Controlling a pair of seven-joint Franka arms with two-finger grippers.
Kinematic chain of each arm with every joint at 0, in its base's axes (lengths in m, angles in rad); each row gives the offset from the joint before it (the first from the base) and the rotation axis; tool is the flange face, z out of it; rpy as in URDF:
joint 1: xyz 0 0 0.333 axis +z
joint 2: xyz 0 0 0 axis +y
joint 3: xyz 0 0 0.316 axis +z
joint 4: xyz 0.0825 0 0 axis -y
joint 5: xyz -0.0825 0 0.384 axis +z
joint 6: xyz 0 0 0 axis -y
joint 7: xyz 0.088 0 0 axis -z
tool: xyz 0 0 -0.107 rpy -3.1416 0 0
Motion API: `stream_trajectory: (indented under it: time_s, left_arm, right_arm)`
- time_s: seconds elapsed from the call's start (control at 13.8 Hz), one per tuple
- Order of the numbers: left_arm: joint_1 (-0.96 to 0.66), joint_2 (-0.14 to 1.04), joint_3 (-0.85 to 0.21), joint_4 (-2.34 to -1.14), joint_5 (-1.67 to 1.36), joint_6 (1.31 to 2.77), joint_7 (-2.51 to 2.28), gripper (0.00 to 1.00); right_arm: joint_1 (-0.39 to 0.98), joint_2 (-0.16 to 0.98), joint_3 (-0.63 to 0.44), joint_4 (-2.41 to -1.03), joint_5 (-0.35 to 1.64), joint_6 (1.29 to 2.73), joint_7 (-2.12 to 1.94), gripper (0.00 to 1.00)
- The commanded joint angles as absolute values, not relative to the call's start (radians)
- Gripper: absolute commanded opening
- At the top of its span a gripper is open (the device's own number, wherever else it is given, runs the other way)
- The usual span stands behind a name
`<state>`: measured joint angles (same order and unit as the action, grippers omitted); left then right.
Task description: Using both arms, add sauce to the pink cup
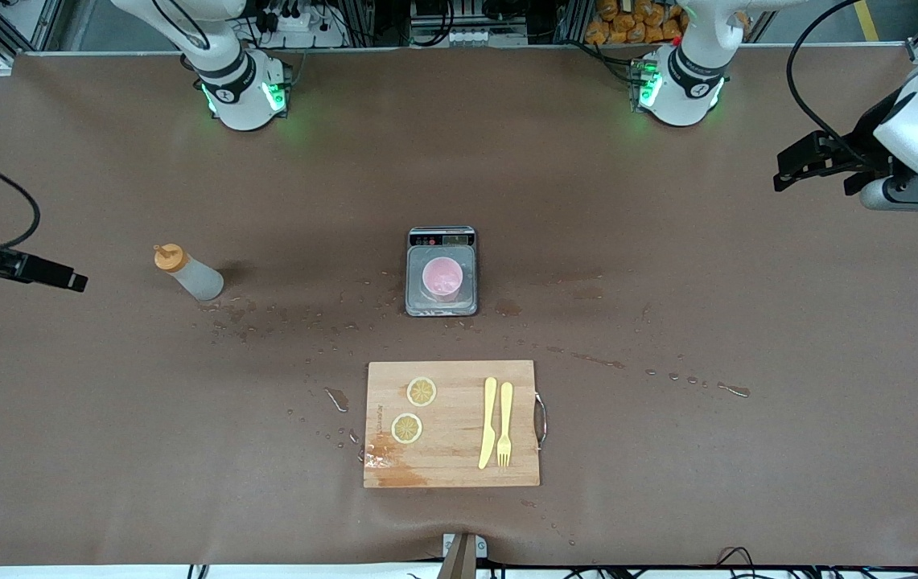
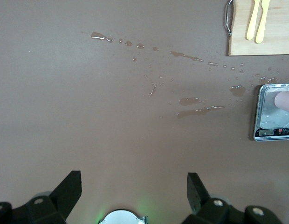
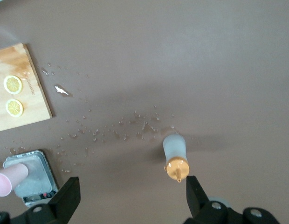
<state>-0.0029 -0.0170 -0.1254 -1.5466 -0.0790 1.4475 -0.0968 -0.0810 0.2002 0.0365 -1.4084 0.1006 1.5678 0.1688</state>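
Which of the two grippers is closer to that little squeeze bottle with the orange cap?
The right gripper: it hangs open beside the squeeze bottle, at the right arm's end of the table. The left gripper, also open, is at the left arm's end, with the pink cup between them.

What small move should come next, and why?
Probably lower the right tool onto the squeeze bottle: it stands upright and ungrasped, the tool is open above it, and the pink cup already sits on the scale. The left tool waits open.

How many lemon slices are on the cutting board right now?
2. Both lie on the cutting board toward the right arm's end: one lemon slice farther from the front camera, the other lemon slice nearer. None looks hidden.
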Motion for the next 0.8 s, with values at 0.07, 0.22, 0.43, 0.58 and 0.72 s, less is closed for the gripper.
stream_trajectory:
  time_s: [0.07, 0.22, 0.43, 0.58, 0.72]
  left_arm:
    - [-0.009, -0.028, -0.13, -1.54, -0.055, 1.44, -0.094, 1.0]
    - [-0.008, -0.031, -0.15, -1.539, -0.042, 1.445, -0.094, 1.0]
    - [-0.009, -0.032, -0.155, -1.539, -0.012, 1.451, -0.094, 1.0]
    - [-0.003, -0.035, -0.166, -1.539, 0.006, 1.465, -0.094, 1.0]
    - [-0.002, -0.037, -0.166, -1.539, 0.011, 1.47, -0.092, 1.0]
  right_arm:
    - [-0.057, -0.037, 0.034, -1.743, 0.061, 1.721, 0.051, 1.0]
    - [-0.06, -0.038, 0.032, -1.724, 0.031, 1.724, 0.002, 1.0]
    - [-0.064, -0.032, 0.028, -1.694, 0.029, 1.749, 0.005, 1.0]
    - [-0.063, -0.026, 0.028, -1.683, 0.026, 1.77, 0.006, 1.0]
    - [-0.067, -0.017, 0.028, -1.674, 0.023, 1.77, 0.0, 1.0]
